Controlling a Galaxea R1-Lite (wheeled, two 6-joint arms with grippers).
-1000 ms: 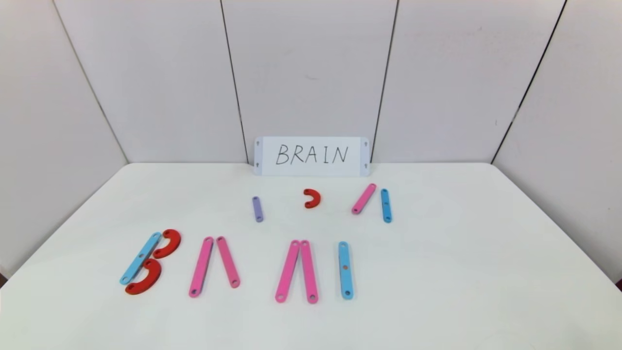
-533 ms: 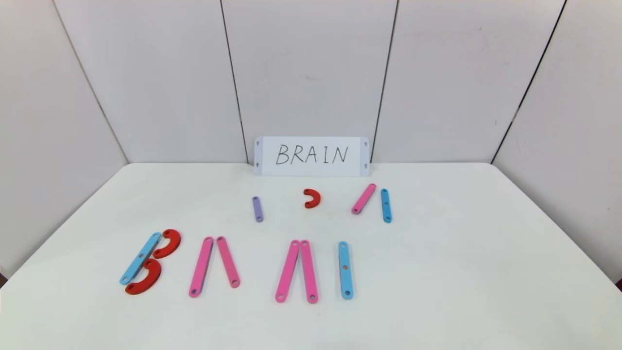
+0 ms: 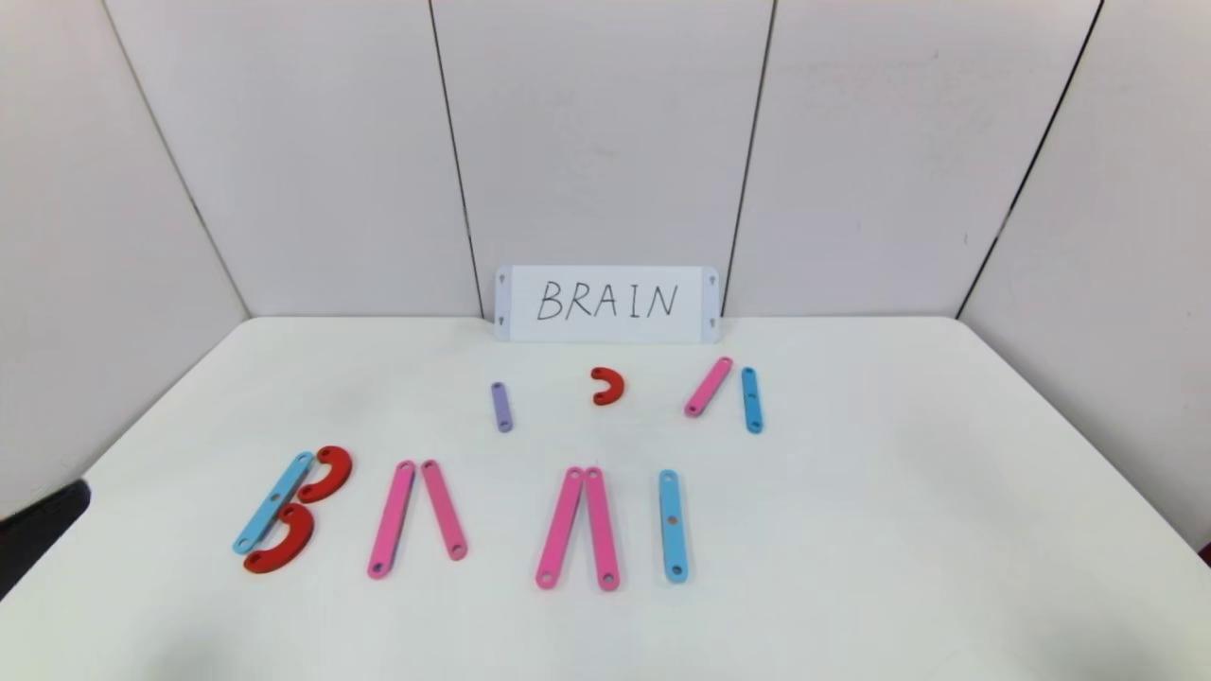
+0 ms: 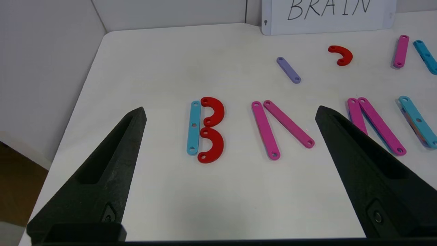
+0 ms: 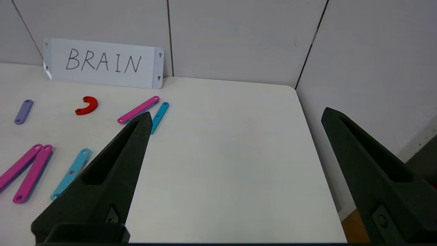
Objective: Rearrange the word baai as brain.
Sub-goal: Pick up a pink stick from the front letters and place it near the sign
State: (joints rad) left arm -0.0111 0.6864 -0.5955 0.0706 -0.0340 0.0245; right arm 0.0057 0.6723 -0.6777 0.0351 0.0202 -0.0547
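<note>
While the head view takes in the whole white table (image 3: 851, 530), it catches only a dark sliver of the left gripper (image 3: 43, 530) at the table's left edge, and nothing of the right one; the wrist views fill that gap. From the left wrist, the left gripper (image 4: 230, 112) hangs above the near left part of the table with its fingers spread wide, nothing between them; from the right wrist, the right gripper (image 5: 235, 114) is likewise spread and empty, over the bare right side of the table.

Across the front of the table lies the word (image 3: 464, 515): a light-blue strip (image 3: 273, 502) with two red curves (image 3: 324, 474) touching it to form a B; then a pair of pink strips (image 3: 416, 515) meeting at the top and splayed at the bottom; a second pink pair (image 3: 577, 528) lying closer together; and a lone light-blue strip (image 3: 672, 525) to their right. Behind that row, well apart from it, sit a short purple strip (image 3: 501, 407), a single red curve (image 3: 607, 386), and a pink strip (image 3: 709, 386) just beside a short blue strip (image 3: 751, 400); the white card (image 3: 606, 304) reading BRAIN leans on the back wall.
</note>
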